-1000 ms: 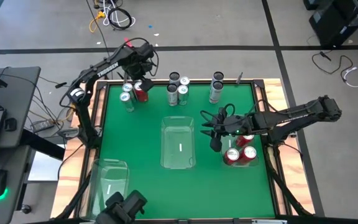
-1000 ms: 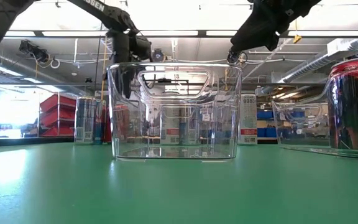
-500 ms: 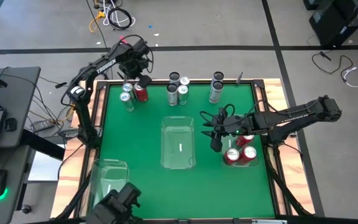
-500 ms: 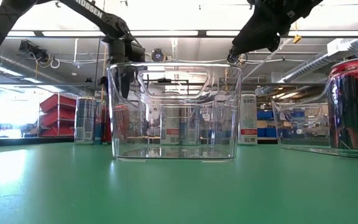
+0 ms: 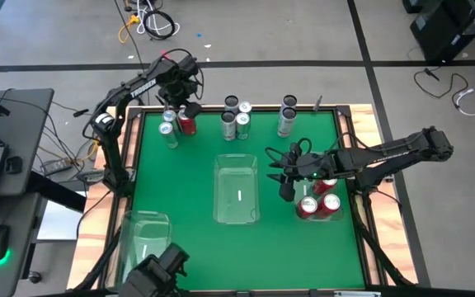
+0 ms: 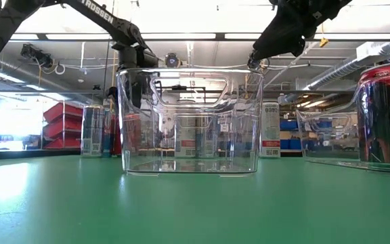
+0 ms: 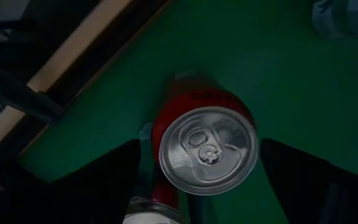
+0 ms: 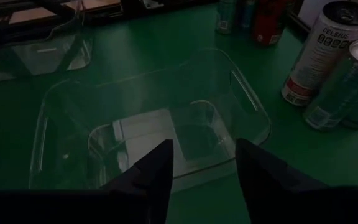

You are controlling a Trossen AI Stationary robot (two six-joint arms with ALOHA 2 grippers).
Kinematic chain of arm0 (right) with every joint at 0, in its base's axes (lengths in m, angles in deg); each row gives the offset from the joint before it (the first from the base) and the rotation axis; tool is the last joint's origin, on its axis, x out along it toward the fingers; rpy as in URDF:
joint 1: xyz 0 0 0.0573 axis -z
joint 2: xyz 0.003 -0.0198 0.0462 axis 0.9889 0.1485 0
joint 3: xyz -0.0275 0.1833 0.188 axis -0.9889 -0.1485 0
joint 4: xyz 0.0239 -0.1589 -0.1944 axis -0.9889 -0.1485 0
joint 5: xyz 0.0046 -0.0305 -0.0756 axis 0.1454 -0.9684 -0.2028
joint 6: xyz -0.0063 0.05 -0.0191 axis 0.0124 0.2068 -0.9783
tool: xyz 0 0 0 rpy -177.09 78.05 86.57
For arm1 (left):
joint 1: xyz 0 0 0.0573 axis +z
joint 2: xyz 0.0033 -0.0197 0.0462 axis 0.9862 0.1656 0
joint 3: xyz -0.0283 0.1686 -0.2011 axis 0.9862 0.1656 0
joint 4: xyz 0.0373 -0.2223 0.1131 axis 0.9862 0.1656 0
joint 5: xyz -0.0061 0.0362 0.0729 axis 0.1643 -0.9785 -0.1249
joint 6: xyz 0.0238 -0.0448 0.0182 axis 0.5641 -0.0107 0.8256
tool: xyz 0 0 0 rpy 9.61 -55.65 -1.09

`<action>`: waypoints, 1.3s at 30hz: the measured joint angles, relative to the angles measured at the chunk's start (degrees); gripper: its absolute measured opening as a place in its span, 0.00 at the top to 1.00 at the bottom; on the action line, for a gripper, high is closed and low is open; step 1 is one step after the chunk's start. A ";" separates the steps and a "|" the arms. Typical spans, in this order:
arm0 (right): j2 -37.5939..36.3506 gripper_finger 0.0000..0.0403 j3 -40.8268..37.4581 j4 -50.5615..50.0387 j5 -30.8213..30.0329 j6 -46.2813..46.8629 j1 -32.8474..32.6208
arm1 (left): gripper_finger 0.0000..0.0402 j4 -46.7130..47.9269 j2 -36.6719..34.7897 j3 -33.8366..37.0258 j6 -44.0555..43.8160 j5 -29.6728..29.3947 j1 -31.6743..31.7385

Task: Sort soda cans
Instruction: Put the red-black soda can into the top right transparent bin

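From left to right, we are seeing the left gripper point(image 7: 197, 186) hanging spread wide, straddling an upright red soda can point(image 7: 207, 149) at the table's far-left corner, the empty clear middle bin point(image 5: 236, 190), and the right gripper point(image 8: 201, 163) hovering parted and empty beside a bin point(image 5: 336, 216) holding red cans point(image 5: 308, 206).

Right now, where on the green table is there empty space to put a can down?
Bare green lies between the middle bin and the left bin, and along the near edge of the table. The far edge is crowded with cans, and the right bin holds red cans.
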 joint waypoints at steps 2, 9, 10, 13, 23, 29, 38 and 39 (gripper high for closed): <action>0.00 0.60 0.00 -0.02 0.01 0.00 0.00 | 0.17 0.08 0.00 0.88 -0.03 -0.05 0.00; 0.00 0.59 0.00 -0.02 0.02 0.00 0.00 | 0.17 -1.59 0.00 3.37 0.06 -1.54 -0.83; 0.00 0.59 0.00 0.00 0.02 0.00 0.00 | 0.17 -2.00 0.00 3.68 0.06 -1.77 -0.97; 0.00 0.58 0.00 -0.01 0.02 0.00 0.00 | 0.17 -3.46 -0.14 4.28 0.67 -2.11 -1.23; 0.00 0.58 0.00 -0.02 0.02 0.00 0.00 | 0.18 -7.59 -0.17 4.49 3.18 -4.28 -3.08; 0.00 0.58 0.00 -0.02 0.02 0.00 -0.02 | 0.29 -7.82 -0.22 4.46 4.28 -4.99 -3.71; 0.00 0.57 0.00 -0.02 0.02 -0.01 -0.02 | 0.35 -6.75 -0.85 3.97 4.75 -4.98 -3.74; 0.00 0.57 0.00 -0.02 0.02 -0.01 0.00 | 0.35 -6.38 -1.01 3.53 4.74 -4.94 -3.74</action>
